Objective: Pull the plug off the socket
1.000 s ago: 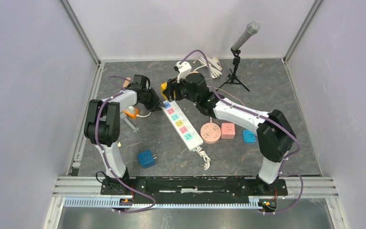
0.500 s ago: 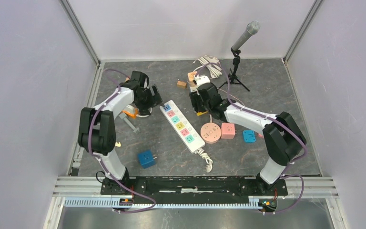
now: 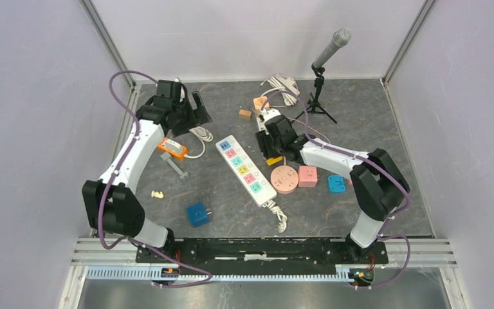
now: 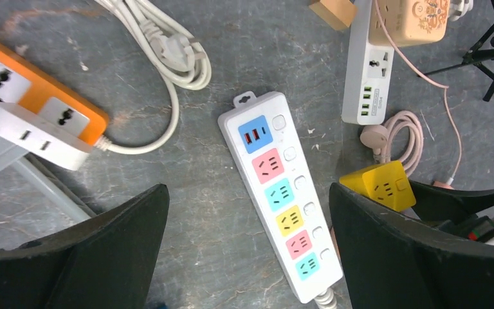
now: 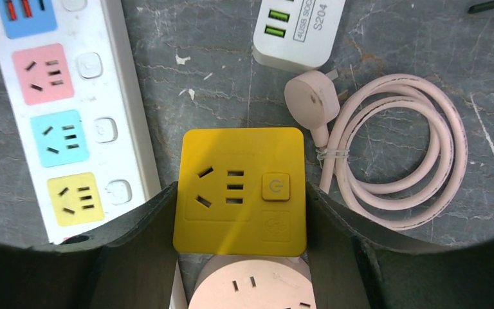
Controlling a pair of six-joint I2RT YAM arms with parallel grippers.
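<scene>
Your right gripper [image 5: 241,188] is pinching the yellow plug cube [image 5: 231,222], one finger flat on each side. The cube is off the white power strip [image 5: 64,116], just beside the strip's right edge, level with the yellow outlet. It's tight there: the cube's near edge overlaps the round pink socket [image 5: 251,290], and the coiled pink cable [image 5: 418,161] sits close on the right. Your left gripper [image 4: 247,193] is spread wide high over the table off the strip's far left end, holding nothing. There's bare table between the strip and the orange socket block [image 4: 13,80].
</scene>
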